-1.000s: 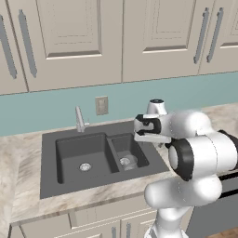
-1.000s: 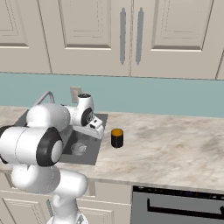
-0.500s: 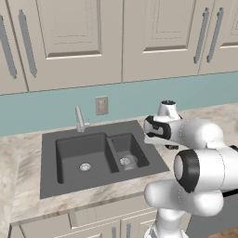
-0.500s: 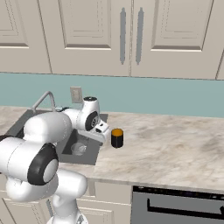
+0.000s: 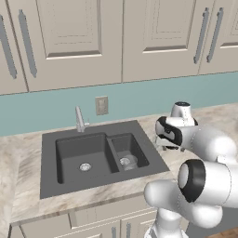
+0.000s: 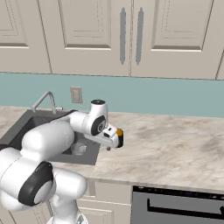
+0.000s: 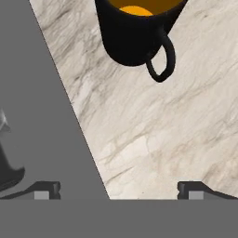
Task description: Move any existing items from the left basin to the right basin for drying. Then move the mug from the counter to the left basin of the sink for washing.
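Observation:
The black mug (image 7: pixel 132 32) with its orange inside stands upright on the beige counter (image 7: pixel 158 135), its handle (image 7: pixel 162 60) turned toward the hand view's lower right. My gripper (image 7: pixel 120 189) is open and empty, a short way from the mug, over the counter beside the sink's dark rim (image 7: pixel 37 121). From the right base view, the mug (image 6: pixel 120 138) peeks out just behind my gripper (image 6: pixel 113 141). The clear glass (image 5: pixel 128 161) stands in the narrower right basin (image 5: pixel 135 146). The wider left basin (image 5: pixel 79 153) holds nothing but its drain. My gripper (image 5: pixel 163 142) hovers right of the sink.
A thin silver faucet (image 5: pixel 80 120) rises behind the sink, with a wall outlet (image 5: pixel 101 105) beside it. Wall cabinets (image 5: pixel 116 37) hang above. The counter (image 6: pixel 175 144) stretches out to the right of the mug, above a dark appliance front (image 6: pixel 179 205).
My arm has swung right, from over the right basin to the counter by the mug. The gripper stayed open. The glass has not moved.

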Robot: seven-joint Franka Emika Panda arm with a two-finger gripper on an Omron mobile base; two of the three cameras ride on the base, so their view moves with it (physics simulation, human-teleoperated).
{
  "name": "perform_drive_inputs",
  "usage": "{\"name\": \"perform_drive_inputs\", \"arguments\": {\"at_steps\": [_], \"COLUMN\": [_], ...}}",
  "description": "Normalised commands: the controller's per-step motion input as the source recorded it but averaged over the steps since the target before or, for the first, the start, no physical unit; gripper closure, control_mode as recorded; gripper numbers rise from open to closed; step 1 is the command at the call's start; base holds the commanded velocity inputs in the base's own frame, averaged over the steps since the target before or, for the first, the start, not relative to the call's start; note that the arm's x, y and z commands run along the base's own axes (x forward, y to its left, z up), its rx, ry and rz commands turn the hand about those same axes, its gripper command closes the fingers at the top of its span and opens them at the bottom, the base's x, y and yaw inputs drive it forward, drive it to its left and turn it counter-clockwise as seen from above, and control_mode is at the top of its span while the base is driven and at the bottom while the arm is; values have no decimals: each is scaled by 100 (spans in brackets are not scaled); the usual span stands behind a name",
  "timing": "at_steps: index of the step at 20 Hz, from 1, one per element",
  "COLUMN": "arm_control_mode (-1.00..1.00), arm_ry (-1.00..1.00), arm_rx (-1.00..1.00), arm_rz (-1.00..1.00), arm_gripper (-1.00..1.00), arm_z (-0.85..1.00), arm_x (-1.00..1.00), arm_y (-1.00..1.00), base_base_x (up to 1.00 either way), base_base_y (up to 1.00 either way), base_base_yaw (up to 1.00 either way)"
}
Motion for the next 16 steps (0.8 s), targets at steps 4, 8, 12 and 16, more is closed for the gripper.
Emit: {"name": "perform_drive_inputs", "arguments": {"at_steps": [4,8,12,16], "arm_control_mode": [-100,-100,-100,-100], "arm_ry": [0,0,0,0], "arm_rx": [0,0,0,0], "arm_rz": [0,0,0,1], "arm_gripper": [-100,-100,-100,-100], "arm_z": [6,2,0,0], "arm_x": [-16,-2,0,4], "arm_y": [-37,-33,-33,-29], "base_base_x": [0,0,0,0], "base_base_y": [0,0,0,0], "base_base_yaw": [0,0,0,0]}}
